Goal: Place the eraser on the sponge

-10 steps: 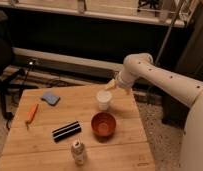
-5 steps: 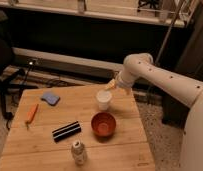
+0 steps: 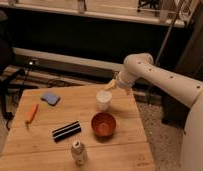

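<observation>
The eraser (image 3: 66, 131), a long black block with a white stripe, lies flat on the wooden table (image 3: 55, 112) left of the bowl. The sponge (image 3: 50, 97), a small blue-grey pad, rests toward the table's far left part, well apart from the eraser. My gripper (image 3: 112, 85) hangs at the end of the white arm over the table's far right edge, just above and behind a white cup, far from both the eraser and the sponge.
A white cup (image 3: 103, 99) stands right below the gripper. A red-brown bowl (image 3: 103, 124) sits in front of it. An orange carrot-like stick (image 3: 31, 113) lies at the left edge. A small can (image 3: 78, 152) stands near the front edge.
</observation>
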### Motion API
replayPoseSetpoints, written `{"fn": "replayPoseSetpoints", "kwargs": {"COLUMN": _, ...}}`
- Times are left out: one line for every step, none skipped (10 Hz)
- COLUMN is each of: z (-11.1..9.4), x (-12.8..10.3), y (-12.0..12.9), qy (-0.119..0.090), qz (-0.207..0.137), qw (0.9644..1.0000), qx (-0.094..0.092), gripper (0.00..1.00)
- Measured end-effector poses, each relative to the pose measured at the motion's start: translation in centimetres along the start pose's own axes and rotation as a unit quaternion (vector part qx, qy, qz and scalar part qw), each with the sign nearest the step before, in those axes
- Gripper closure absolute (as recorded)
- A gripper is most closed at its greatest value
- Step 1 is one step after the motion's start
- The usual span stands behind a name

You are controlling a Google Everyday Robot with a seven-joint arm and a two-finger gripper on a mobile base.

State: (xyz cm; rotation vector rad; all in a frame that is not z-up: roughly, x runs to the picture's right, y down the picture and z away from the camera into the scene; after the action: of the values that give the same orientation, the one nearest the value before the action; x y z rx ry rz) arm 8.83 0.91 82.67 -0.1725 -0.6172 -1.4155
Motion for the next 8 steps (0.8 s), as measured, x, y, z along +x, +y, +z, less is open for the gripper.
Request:
{"fn": "replayPoseSetpoints", "kwargs": {"z": -0.2, "x": -0.3, "y": -0.8, "qy": 0.006, "qz": -0.025, "qw": 0.9997, "qx": 0.000, "gripper": 0.20}}
{"fn": "replayPoseSetpoints", "kwargs": {"z": -0.1, "x": -0.9, "y": -1.9, "qy": 0.010, "qz": -0.057, "qw": 0.9983, "qx": -0.002, "gripper": 0.20}}
{"fn": "replayPoseSetpoints", "kwargs": {"z": 0.0, "x": -2.3, "y": -4.2, "qy": 0.018, "qz": -0.117, "qw": 0.9930, "qx": -0.006, "gripper": 0.20}}
{"fn": "replayPoseSetpoints", "kwargs": {"z": 0.1, "x": -3.8, "y": -6.2, "qy": 0.023, "qz": -0.171, "qw": 0.9850, "qx": -0.010, "gripper": 0.20}}
{"fn": "replayPoseSetpoints", "kwargs": {"z": 0.2, "x": -5.2, "y": -7.6, "qy": 0.027, "qz": -0.212, "qw": 0.9769, "qx": -0.015, "gripper": 0.20}}
{"fn": "replayPoseSetpoints", "kwargs": {"z": 0.2, "x": -7.0, "y": -9.4, "qy": 0.031, "qz": -0.260, "qw": 0.9649, "qx": -0.019, "gripper": 0.20}}
{"fn": "replayPoseSetpoints", "kwargs": {"z": 0.2, "x": -9.4, "y": -11.8, "qy": 0.039, "qz": -0.319, "qw": 0.9468, "qx": -0.023, "gripper": 0.20}}
{"fn": "replayPoseSetpoints", "kwargs": {"z": 0.1, "x": -11.0, "y": -13.2, "qy": 0.043, "qz": -0.356, "qw": 0.9329, "qx": -0.027, "gripper": 0.20}}
